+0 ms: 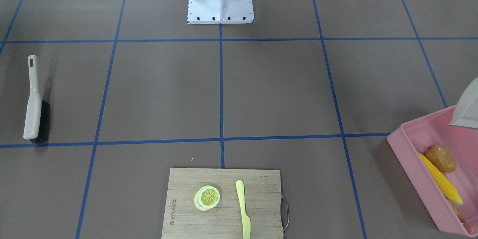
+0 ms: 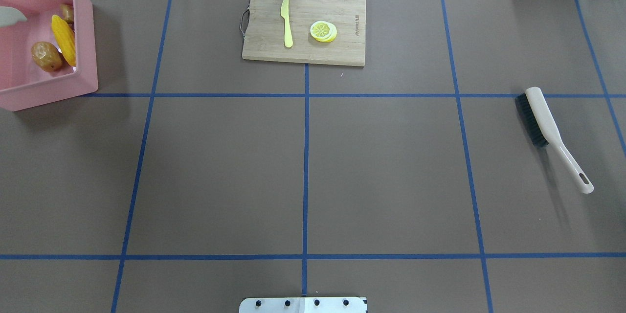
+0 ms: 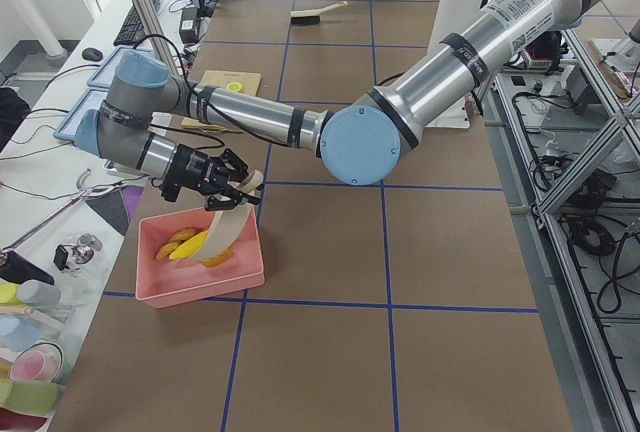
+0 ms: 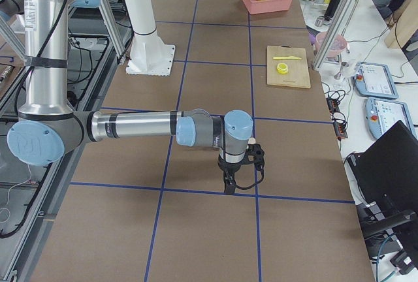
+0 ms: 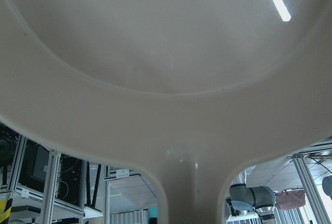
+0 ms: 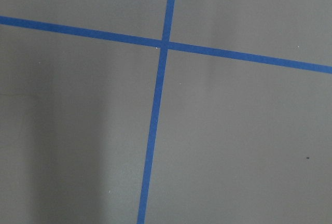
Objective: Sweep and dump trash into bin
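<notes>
Where the robot's white base plate [image 2: 303,304] sits at the near edge, the brown table [image 2: 381,171] spreads outward, crossed by blue tape lines. Farther out toward the table's right end, the right gripper [image 4: 228,187] points straight down, low over the table beside a tape crossing. It shows only from the side, but its jaws are wide apart. A beige plastic brush [image 2: 551,132] with a long handle and black bristles lies flat on the robot's right at mid-depth.

At the far edge, in the middle, rests a bamboo cutting board [image 2: 342,10] with a metal handle. It bears a pale yellow plastic knife [image 2: 286,24] and a round yellow lemon slice [image 2: 323,31], near each other but apart.

In the far left corner stands the pink rectangular plastic bin [image 2: 49,92]. Inside lie the yellow corn cob [image 2: 64,41], the brown-orange potato [image 2: 46,56] just beside it, and the knobbly tan ginger root [image 2: 67,11], partly hidden behind the corn.

Over the bin hangs the left gripper [image 3: 236,188] with a beige plastic dustpan [image 3: 230,224] at its tip, tilted mouth-down between it and the toys just below. The pan fills the left wrist view, so the grip cannot be told. The toys lie well apart from the right gripper.
</notes>
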`<action>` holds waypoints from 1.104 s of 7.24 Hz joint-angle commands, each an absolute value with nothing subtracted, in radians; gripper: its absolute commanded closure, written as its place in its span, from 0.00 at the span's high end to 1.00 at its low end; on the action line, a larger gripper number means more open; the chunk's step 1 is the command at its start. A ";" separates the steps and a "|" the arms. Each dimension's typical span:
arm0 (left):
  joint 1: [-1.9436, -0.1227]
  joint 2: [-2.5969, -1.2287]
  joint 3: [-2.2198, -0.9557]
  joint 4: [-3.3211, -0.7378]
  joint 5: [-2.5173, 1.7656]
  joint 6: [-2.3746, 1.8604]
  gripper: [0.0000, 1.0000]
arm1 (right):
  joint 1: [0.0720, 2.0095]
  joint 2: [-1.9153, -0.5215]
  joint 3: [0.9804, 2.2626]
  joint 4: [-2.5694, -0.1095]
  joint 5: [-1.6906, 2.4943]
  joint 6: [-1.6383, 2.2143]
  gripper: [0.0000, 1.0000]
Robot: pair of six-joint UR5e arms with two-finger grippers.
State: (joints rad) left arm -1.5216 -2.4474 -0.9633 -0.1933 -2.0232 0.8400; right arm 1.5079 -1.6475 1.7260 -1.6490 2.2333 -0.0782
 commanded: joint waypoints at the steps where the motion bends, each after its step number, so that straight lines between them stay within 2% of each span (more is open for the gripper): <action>1: -1.543 -2.488 -1.076 -0.175 -2.035 0.856 0.00 | 1.508 -1.647 1.724 -1.649 2.230 -0.078 1.00; 3: -1.514 -2.567 -1.153 -0.193 -2.144 0.885 0.00 | 1.508 -1.647 1.715 -1.648 2.227 -0.080 1.00; 8: -1.248 -2.577 -1.327 -0.424 -2.328 0.896 0.00 | 1.508 -1.646 1.704 -1.646 2.227 -0.078 1.00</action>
State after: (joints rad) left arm -1.3170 -2.5797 -1.2971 -0.3550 -2.2857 0.9004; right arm 1.5079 -1.6461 1.7052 -1.6473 2.2280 -0.0783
